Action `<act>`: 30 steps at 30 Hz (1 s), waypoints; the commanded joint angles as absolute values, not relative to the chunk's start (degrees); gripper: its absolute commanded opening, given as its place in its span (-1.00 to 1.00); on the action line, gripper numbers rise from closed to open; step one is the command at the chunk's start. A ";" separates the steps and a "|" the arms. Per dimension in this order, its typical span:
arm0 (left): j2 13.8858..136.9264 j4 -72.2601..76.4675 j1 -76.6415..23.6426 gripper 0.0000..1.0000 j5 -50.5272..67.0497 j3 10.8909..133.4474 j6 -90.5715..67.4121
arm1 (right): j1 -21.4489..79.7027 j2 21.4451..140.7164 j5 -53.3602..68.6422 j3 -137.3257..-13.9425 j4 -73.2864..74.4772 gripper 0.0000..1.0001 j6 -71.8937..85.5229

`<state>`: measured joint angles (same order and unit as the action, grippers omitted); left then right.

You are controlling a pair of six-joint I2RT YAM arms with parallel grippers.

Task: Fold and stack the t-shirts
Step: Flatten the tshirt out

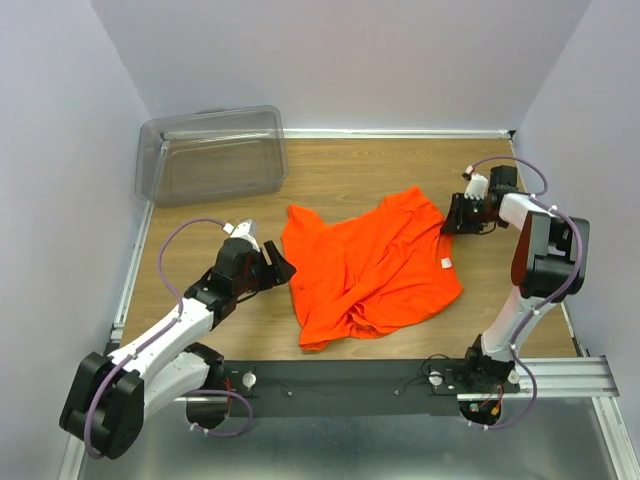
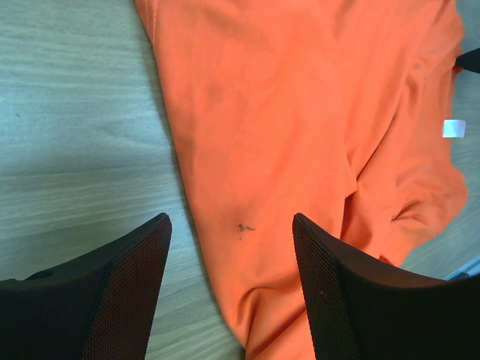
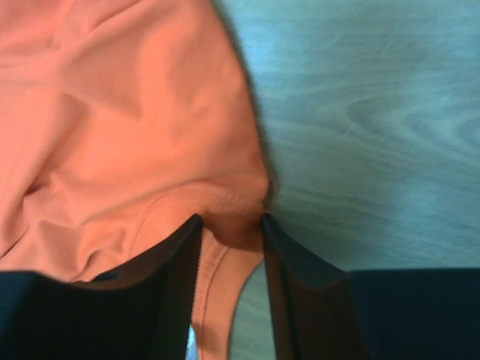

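To spread the t-shirt (image 1: 372,265) well, both grippers should bite past the hem before pulling apart. The left gripper (image 2: 231,225) hangs with jaws spread over its left edge. The right gripper (image 3: 230,221) straddles a stitched hem, though I cannot tell whether it pinches the cloth. Bright orange, the shirt lies rumpled at centre frame, creased, its white tag (image 1: 447,263) showing.

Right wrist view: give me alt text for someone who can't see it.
An orange t-shirt fills the left of the frame on a wooden table. At the bottom, the right gripper has its two black fingers apart, straddling a stitched hem at the shirt's edge.
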<state>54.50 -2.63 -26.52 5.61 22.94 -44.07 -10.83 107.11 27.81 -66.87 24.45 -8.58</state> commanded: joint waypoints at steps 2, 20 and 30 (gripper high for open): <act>54.75 1.05 -27.07 0.48 6.42 22.06 -44.82 | -10.72 108.90 27.07 -69.87 23.29 -0.20 -7.03; 60.11 4.48 -27.77 0.48 7.64 23.55 -42.89 | -20.74 107.41 12.56 -80.08 21.71 -0.40 -15.64; 70.64 10.71 -36.55 0.46 7.39 25.66 -44.73 | -15.93 89.57 47.69 -67.33 41.27 0.44 -55.43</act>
<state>66.87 6.55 -34.41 7.09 23.49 -43.90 -20.01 95.57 27.59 -70.02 27.44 -29.71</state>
